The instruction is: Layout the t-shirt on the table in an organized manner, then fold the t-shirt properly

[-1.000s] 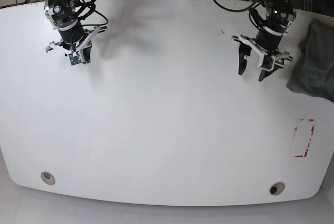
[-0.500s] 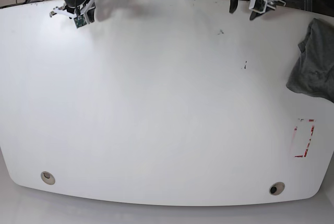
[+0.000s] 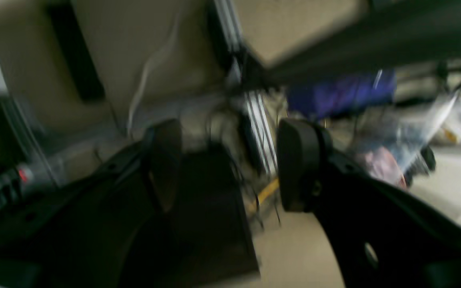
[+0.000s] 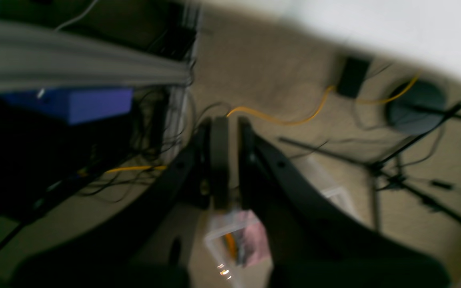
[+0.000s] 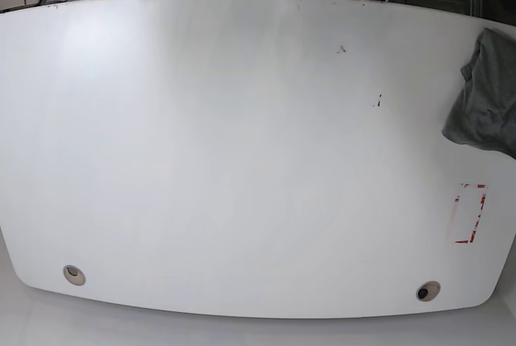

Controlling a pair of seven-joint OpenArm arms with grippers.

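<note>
The grey t-shirt [image 5: 488, 96] lies bunched in a heap at the right edge of the white table [image 5: 242, 160], partly cut off by the frame. Neither arm stands over the tabletop in the base view. In the blurred left wrist view, my left gripper [image 3: 230, 164] is open with nothing between its dark fingers [image 3: 298, 164], and carpet and clutter lie beyond it. In the right wrist view, my right gripper [image 4: 230, 160] is shut, its fingers pressed together on nothing, above carpet and cables. Neither wrist view shows the t-shirt.
A red-and-white sticker [image 5: 470, 213] is stuck near the right front. Two round grommets [image 5: 74, 274] [image 5: 427, 290] sit along the front edge. Small dark specks [image 5: 376, 102] mark the table's right half. Cables and stands crowd the floor past the far edge.
Both arms have drawn back from over the table, past its far edge and almost out of the base view. The t-shirt has not moved.
</note>
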